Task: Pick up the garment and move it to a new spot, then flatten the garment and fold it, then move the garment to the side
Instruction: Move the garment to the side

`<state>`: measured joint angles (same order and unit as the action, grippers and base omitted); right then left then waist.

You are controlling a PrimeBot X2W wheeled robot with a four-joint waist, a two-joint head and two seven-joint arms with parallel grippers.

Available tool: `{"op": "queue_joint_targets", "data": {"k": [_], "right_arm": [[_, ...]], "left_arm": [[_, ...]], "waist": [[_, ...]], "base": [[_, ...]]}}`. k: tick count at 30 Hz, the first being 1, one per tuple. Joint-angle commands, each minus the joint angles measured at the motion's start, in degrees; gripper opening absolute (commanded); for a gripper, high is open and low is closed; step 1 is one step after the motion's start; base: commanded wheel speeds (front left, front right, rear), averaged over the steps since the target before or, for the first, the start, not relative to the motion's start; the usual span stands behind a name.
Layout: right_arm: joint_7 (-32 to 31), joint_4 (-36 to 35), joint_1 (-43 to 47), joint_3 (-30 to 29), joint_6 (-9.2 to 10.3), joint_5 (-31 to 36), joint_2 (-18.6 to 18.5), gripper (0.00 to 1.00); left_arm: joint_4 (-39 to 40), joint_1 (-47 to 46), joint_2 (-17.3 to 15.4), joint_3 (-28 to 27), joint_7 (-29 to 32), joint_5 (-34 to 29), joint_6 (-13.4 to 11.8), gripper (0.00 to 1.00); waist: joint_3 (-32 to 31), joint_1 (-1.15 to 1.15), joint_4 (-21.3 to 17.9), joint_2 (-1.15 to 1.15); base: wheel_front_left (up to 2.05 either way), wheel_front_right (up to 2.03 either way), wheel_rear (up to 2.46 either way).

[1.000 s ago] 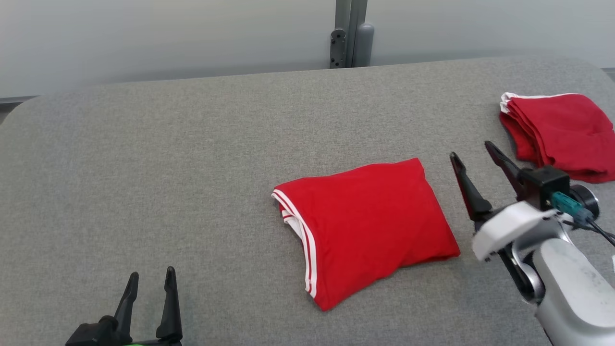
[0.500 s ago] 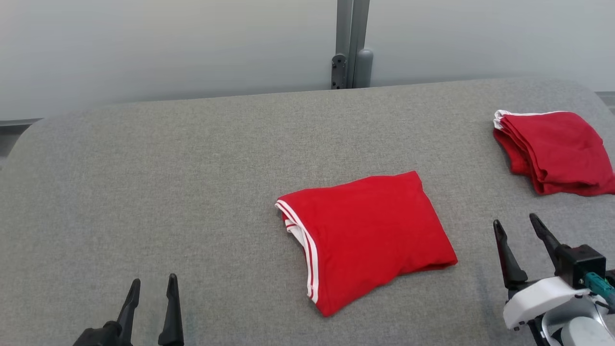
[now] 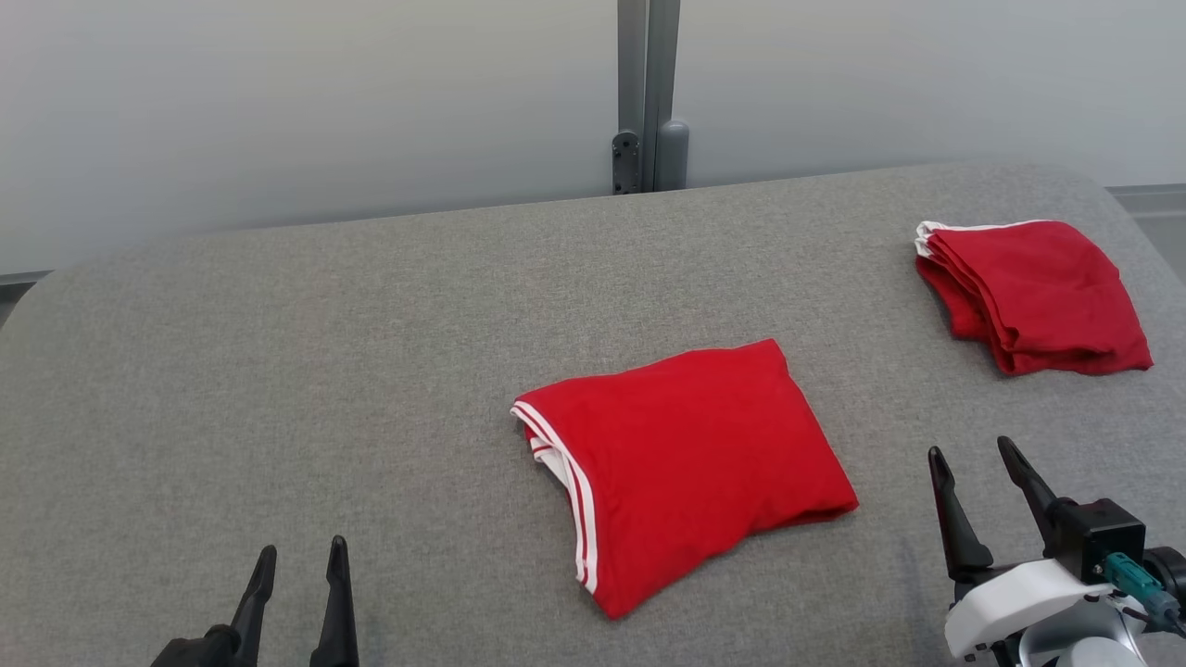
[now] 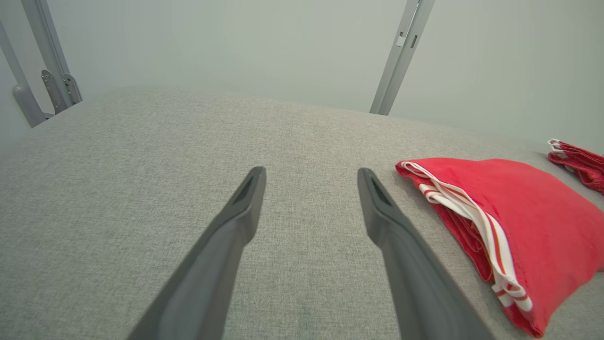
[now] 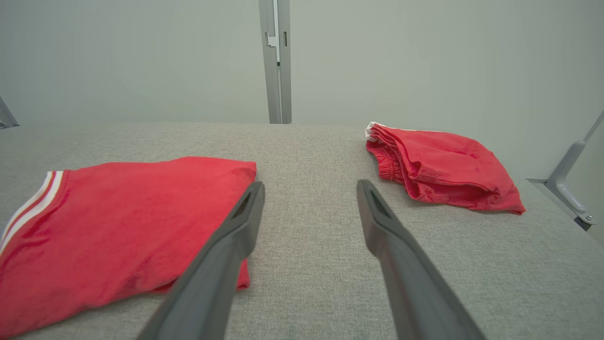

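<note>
Left of the folded garment, grey tabletop stretches wide.

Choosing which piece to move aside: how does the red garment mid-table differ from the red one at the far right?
The middle garment lies smooth and flat; the far-right garment is lumpier, with stacked folds along its left edge. The middle garment shows a white-striped band down its left edge; the far-right garment only a little white at one corner. Both are red, folded, on the grey table.
</note>
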<state>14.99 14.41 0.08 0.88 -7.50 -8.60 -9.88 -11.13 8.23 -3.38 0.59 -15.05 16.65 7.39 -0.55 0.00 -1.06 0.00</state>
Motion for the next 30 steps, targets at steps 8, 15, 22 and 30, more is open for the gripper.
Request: {"op": "queue_joint_targets", "data": {"k": [8,15,22,30], "right_arm": [[-0.99,1.58,-4.81,1.04,0.02,-4.38,-0.07,1.0],[-23.03,8.33,-17.65,7.78,0.01,-15.07,-1.08,1.0],[-35.17,18.13,-26.13,10.61,0.01,-17.08,-1.21,1.0],[-37.51,20.31,-32.59,10.41,0.01,-20.16,-2.27,0.0]], "left_arm": [[0.3,-0.46,-0.07,0.29,-0.15,0.03,0.19,1.0],[0.25,-3.71,-1.1,2.76,-0.15,0.71,0.18,1.0],[-0.26,-6.82,-1.91,3.96,-0.15,1.94,0.18,1.0],[0.78,-8.31,-2.36,3.2,-0.14,2.47,0.18,1.0]], "waist": [[0.9,0.0,0.31,0.0],[6.02,0.0,2.57,0.0],[9.93,0.0,6.3,0.0],[12.28,0.0,5.09,0.0]], "base": [[0.0,0.0,0.0],[0.0,0.0,0.0],[0.0,0.0,0.0],[0.0,0.0,0.0]]}}
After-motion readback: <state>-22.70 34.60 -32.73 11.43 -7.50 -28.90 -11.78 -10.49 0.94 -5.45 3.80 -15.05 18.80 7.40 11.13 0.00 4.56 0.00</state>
